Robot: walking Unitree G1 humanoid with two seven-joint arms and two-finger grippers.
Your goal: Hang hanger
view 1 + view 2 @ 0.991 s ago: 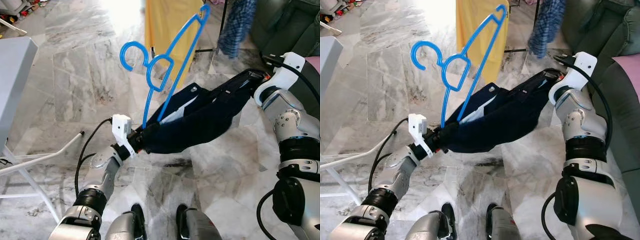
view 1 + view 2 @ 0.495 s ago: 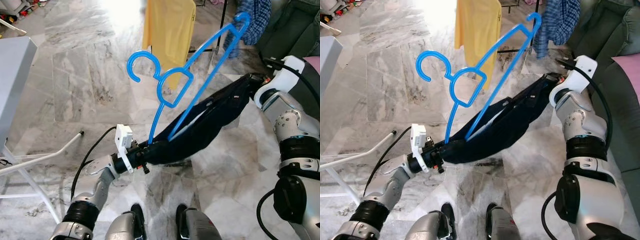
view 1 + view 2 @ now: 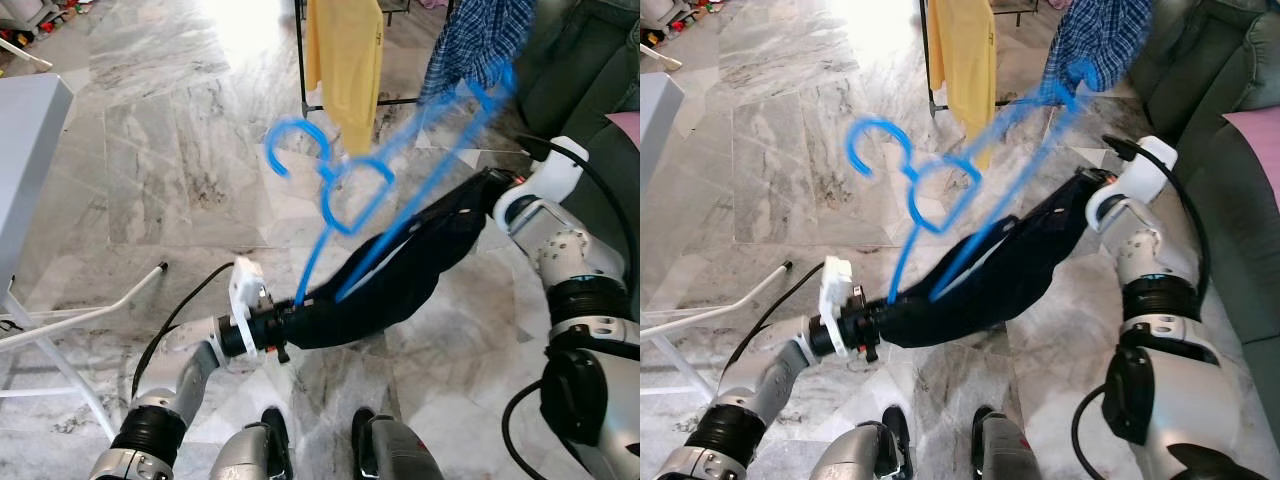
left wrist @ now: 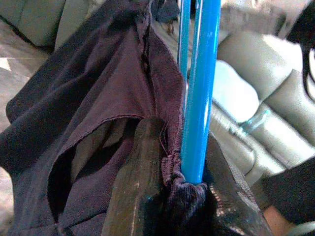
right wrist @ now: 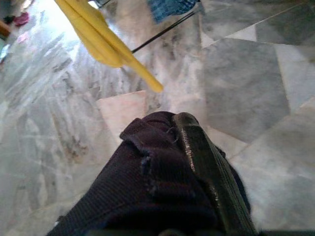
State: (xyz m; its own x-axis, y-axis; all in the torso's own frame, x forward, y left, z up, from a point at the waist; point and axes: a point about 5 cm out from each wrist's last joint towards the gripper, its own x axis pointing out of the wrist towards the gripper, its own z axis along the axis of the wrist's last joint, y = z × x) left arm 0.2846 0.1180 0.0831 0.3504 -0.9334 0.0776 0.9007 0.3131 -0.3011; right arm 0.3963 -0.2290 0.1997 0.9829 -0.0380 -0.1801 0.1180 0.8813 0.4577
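A blue plastic hanger (image 3: 350, 190), blurred by motion, stands tilted with its hook (image 3: 290, 140) up and to the left. One arm and its bottom bar run down into a dark navy garment (image 3: 400, 280). The garment is stretched between my two grippers above the marble floor. My left gripper (image 3: 288, 322) is shut on the garment's low end, where the hanger's blue bars (image 4: 197, 98) meet the bunched cloth beside a black finger (image 4: 133, 187). My right gripper (image 3: 487, 187) is shut on the garment's upper end (image 5: 157, 196), with one finger (image 5: 206, 167) lying over the cloth.
A black clothes rack (image 3: 302, 60) stands ahead with a yellow shirt (image 3: 345, 50) and a blue plaid shirt (image 3: 470, 40) on it. A grey board (image 3: 30, 150) on white legs (image 3: 80, 320) is at the left. A green sofa (image 3: 585, 60) is at the right.
The hanger has swung right and lower and is now blurred. My left gripper has pulled back, stretching the garment. More of the rack shows.
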